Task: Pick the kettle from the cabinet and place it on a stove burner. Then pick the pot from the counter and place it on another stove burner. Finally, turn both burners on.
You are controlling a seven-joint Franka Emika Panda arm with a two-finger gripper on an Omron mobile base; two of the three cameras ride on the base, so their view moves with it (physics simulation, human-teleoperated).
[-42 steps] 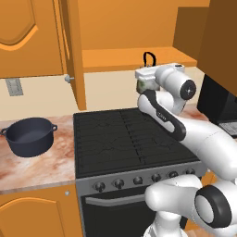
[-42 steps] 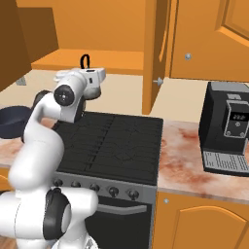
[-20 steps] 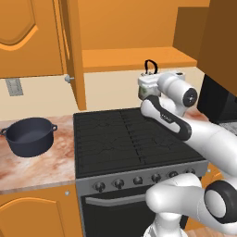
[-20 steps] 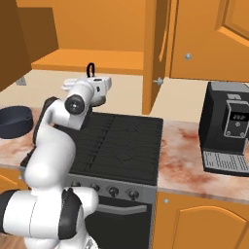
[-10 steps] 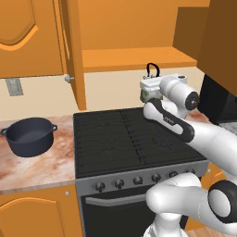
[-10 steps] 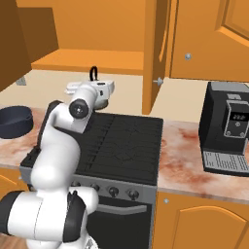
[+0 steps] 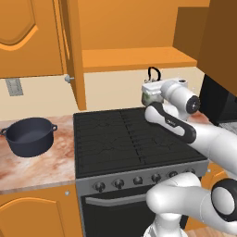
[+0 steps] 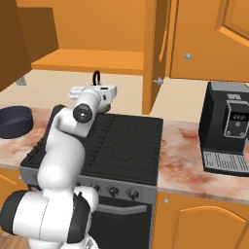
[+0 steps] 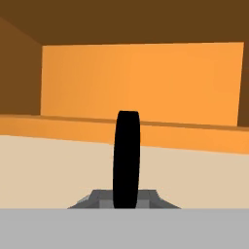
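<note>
While its jaws are clamped on the thin black arched handle, the gripper [image 7: 152, 84] holds the kettle [image 7: 151, 94] in the air above the middle of the cooktop [image 7: 134, 139], below the front edge of the cabinet [image 7: 134, 58] shelf and clear of the black grates. The kettle is small and whitish with a green leafy print on its body, and the handle loops up as a dark ring above the white hand; in the right base view it [image 8: 97, 78] pokes up the same way behind the wrist. Seen from the hand camera, that handle [image 9: 126, 160] is an upright black bar in front of the orange shelf edge and the cream wall. Off to the left, the pot [image 7: 30, 136], wide, lidless and dark navy-grey with two small side handles, sits on the marbled counter [image 7: 32, 166], near its back edge and well apart from the range.
</note>
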